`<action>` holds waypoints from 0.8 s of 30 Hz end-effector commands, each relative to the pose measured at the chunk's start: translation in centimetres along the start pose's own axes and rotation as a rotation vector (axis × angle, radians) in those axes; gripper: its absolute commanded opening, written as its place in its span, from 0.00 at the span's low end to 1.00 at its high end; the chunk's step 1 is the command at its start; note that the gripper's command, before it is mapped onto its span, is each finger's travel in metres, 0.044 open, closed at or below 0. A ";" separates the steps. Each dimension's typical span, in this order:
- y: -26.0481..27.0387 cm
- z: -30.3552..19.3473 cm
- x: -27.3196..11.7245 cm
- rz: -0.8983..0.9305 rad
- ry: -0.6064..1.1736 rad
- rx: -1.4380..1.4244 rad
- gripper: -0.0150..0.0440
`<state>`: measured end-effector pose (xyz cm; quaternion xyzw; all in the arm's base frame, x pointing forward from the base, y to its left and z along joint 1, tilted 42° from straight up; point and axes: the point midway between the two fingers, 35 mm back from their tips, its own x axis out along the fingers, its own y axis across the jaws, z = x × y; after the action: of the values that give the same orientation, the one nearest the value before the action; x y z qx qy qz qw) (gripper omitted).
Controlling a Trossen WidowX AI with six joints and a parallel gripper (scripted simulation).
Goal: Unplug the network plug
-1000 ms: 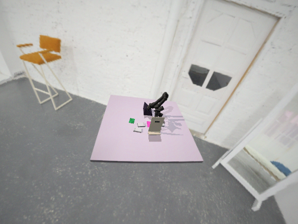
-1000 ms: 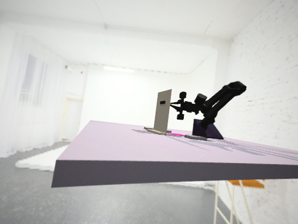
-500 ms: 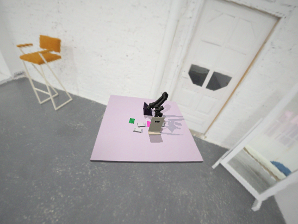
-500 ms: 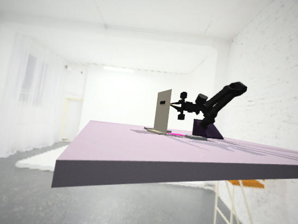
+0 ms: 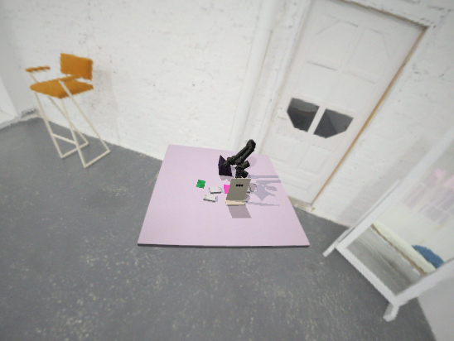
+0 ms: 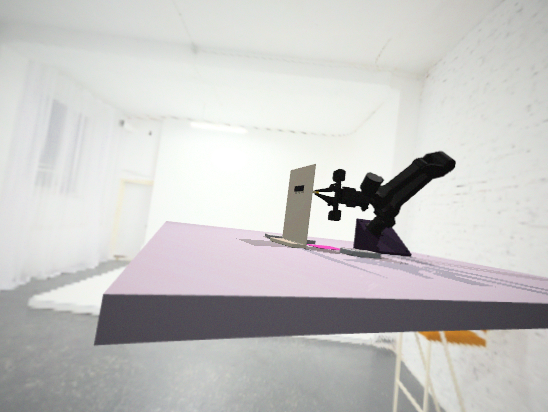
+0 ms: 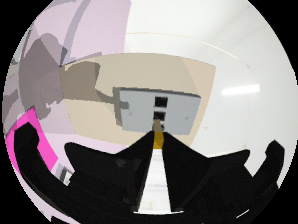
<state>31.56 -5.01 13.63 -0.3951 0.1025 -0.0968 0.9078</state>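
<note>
Since the wrist cam sits right behind it, the black parallel-jaw gripper (image 5: 243,175) (image 6: 318,192) (image 7: 158,140) comes first: fingertips pinching the small amber-and-tan plug (image 6: 316,192) (image 7: 158,139). Its tan end is at the lowest dark opening of a grey rectangular faceplate (image 7: 137,108); can't tell how deep it's in, tbh. Behind that stands the upright beige panel (image 5: 238,192) (image 6: 299,215) (image 7: 145,67). Bright pink flat square (image 5: 226,189) (image 6: 324,247) (image 7: 31,137) lies near the panel's foot on the pale lilac table (image 5: 186,223) (image 6: 225,270) (image 7: 100,20).
</note>
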 end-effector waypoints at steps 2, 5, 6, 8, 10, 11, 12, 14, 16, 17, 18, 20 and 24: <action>0.0 -0.2 -0.3 0.000 0.007 -0.003 0.25; 0.0 -0.2 -0.4 0.000 0.007 -0.003 0.25; 0.0 -0.2 -0.4 0.000 0.007 -0.003 0.25; 0.0 -0.2 -0.5 0.000 0.007 -0.003 0.25; 0.0 -0.2 -0.5 0.000 0.007 -0.003 0.25; 0.0 -0.2 -0.6 0.000 0.007 -0.003 0.25; 0.0 -0.2 -0.6 0.000 0.007 -0.003 0.25; 0.0 -0.2 -0.7 0.000 0.007 -0.003 0.25; 0.0 -0.2 -0.7 0.000 0.007 -0.003 0.25; 0.0 -0.2 -0.8 0.000 0.007 -0.003 0.25; 0.0 -0.2 -0.8 0.000 0.007 -0.003 0.25; 0.0 -0.2 -0.9 0.000 0.007 -0.003 0.25; 0.0 -0.2 -1.0 0.000 0.007 -0.003 0.25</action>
<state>30.78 -4.81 13.70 -0.3956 0.1029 -0.0966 0.9075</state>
